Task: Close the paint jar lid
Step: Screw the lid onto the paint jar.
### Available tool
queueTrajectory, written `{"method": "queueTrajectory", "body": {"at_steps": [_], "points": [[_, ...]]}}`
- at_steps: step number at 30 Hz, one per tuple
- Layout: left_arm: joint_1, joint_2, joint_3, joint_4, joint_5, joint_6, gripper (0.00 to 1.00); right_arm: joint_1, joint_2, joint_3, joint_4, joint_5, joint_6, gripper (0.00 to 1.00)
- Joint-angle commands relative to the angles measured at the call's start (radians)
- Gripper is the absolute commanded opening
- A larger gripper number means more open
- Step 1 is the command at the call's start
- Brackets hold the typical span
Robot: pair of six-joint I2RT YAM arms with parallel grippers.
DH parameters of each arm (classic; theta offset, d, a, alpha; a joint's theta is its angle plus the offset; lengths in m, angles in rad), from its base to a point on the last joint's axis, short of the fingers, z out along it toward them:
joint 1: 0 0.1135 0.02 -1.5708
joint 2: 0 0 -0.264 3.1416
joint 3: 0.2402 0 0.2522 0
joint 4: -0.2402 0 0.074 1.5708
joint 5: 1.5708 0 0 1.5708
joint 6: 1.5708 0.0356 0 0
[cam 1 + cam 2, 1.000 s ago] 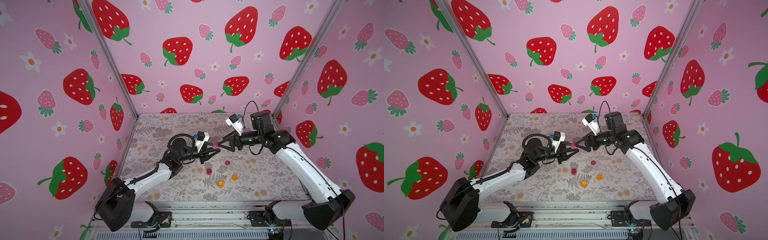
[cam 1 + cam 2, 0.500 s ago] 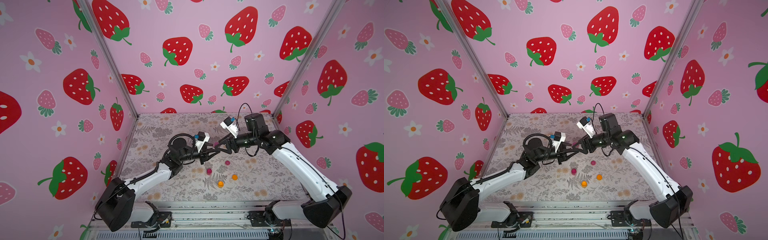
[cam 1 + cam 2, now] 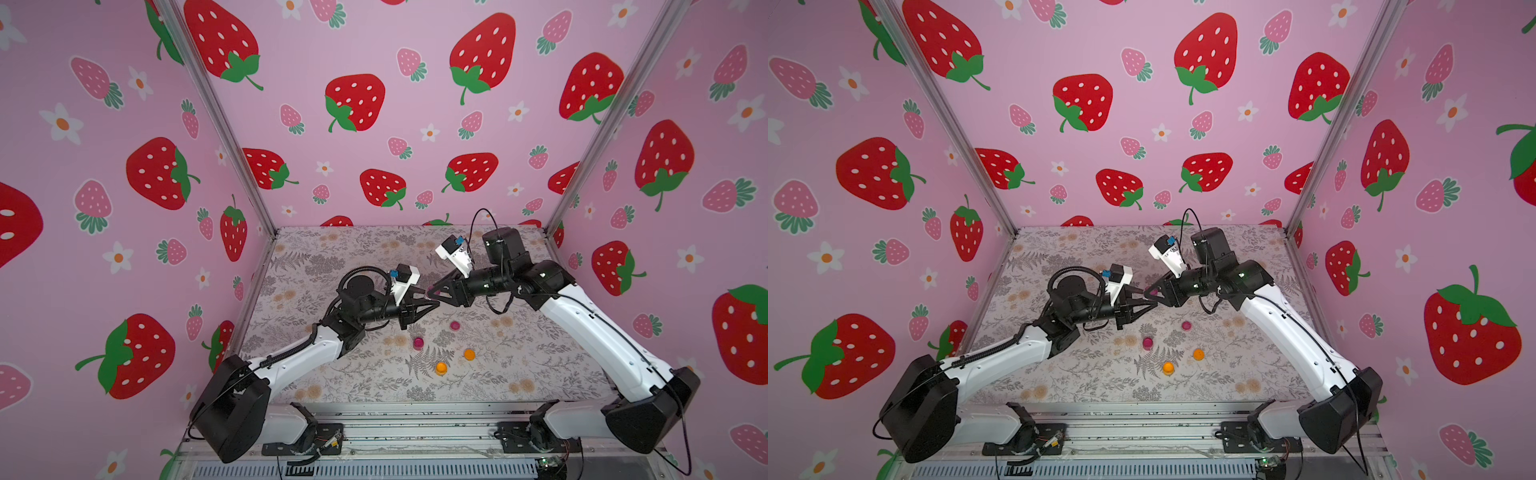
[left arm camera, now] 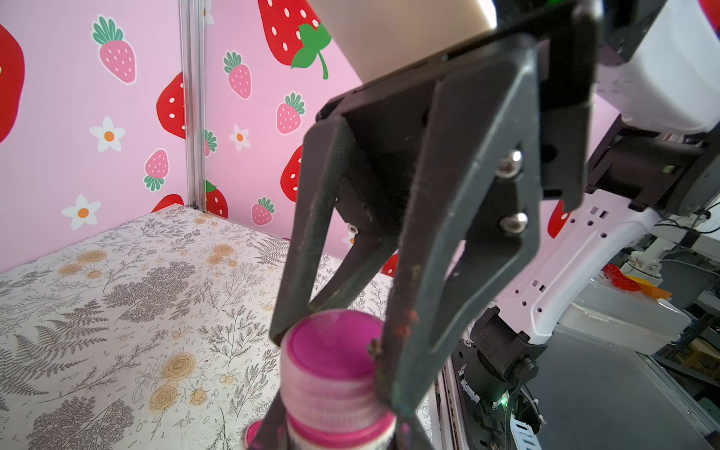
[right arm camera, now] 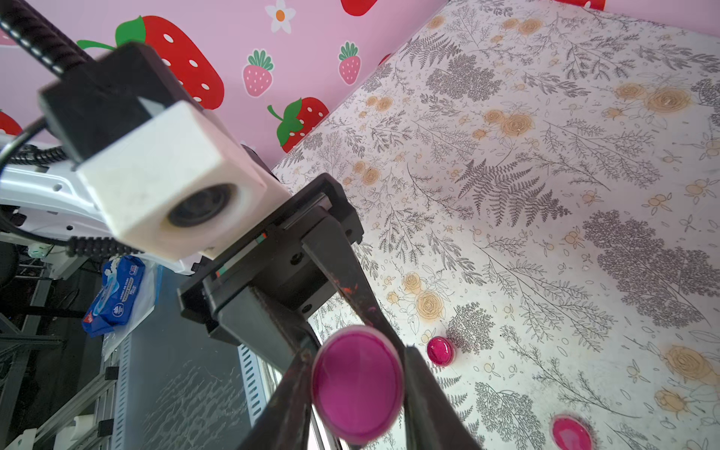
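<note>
A small paint jar (image 4: 339, 424) with magenta paint is held above the table, my left gripper (image 4: 339, 432) shut on its body. Its ribbed lid (image 4: 331, 370) has a magenta top and sits on the jar's mouth. My right gripper (image 5: 358, 362) meets it from the opposite side, its two fingers (image 4: 304, 233) pressed against the lid's sides. The lid's round top (image 5: 356, 385) fills the gap between them in the right wrist view. In both top views the two grippers' tips meet at the jar (image 3: 430, 293) (image 3: 1153, 292) over the table's middle.
On the floral table (image 3: 332, 257) lie two small magenta pieces (image 3: 418, 342) (image 3: 455, 325) and two orange ones (image 3: 441, 368) (image 3: 469, 354), in front of the grippers. Pink strawberry walls close in three sides. A metal rail (image 3: 415, 419) runs along the front edge.
My right gripper has moved in toward the jar and closed its fingers from wide apart onto the lid. The left arm and jar have stayed put.
</note>
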Motion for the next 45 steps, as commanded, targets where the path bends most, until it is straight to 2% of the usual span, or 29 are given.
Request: {"method": "queueTrajectory", "body": {"at_steps": [1,5,7,8,10,14,17,19,22,24,26,31,34,36,39,45], "points": [[-0.006,0.004,0.057,0.017,-0.001,0.024,0.0,0.045,0.014,-0.028,0.047,0.047,0.053,0.31],[-0.006,0.027,0.086,0.0,-0.021,0.043,0.0,0.095,0.026,-0.033,0.091,0.147,0.13,0.27],[-0.009,0.042,0.099,-0.001,-0.05,0.055,0.0,0.127,0.033,-0.044,0.149,0.223,0.212,0.26],[-0.009,0.05,0.103,0.002,-0.069,0.06,0.0,0.145,0.037,-0.049,0.176,0.274,0.258,0.26],[-0.015,0.064,0.109,0.007,-0.145,0.078,0.0,0.18,0.049,-0.059,0.229,0.468,0.411,0.27],[-0.03,0.104,0.135,0.011,-0.257,0.107,0.0,0.224,0.073,-0.065,0.244,0.701,0.655,0.26],[-0.036,0.129,0.154,0.013,-0.318,0.108,0.0,0.264,0.09,-0.03,0.204,0.804,0.724,0.36],[-0.04,0.133,0.156,0.018,-0.36,0.103,0.0,0.268,0.084,-0.036,0.198,0.808,0.748,0.41],[-0.041,0.115,0.139,0.023,-0.353,0.094,0.0,0.259,0.029,-0.057,0.174,0.806,0.734,0.63],[-0.037,0.095,0.123,0.011,-0.322,0.095,0.0,0.231,-0.029,-0.063,0.159,0.78,0.677,0.72],[-0.03,0.067,0.096,0.008,-0.274,0.08,0.0,0.177,-0.073,-0.049,0.126,0.683,0.597,0.78],[-0.011,-0.011,0.04,-0.012,-0.103,0.044,0.0,0.016,-0.133,0.011,0.039,0.338,0.364,0.83],[-0.012,-0.045,0.029,-0.034,-0.048,0.034,0.0,-0.039,-0.133,0.042,0.001,0.146,0.216,0.82],[-0.012,-0.062,0.025,-0.045,-0.019,0.029,0.0,-0.044,-0.111,0.08,-0.064,0.082,0.086,0.8],[-0.016,-0.075,0.032,-0.066,0.008,0.024,0.0,-0.042,-0.075,0.113,-0.127,0.006,-0.039,0.78],[-0.021,-0.085,0.03,-0.08,0.01,0.023,0.0,-0.04,-0.029,0.133,-0.146,-0.058,-0.11,0.7]]}}
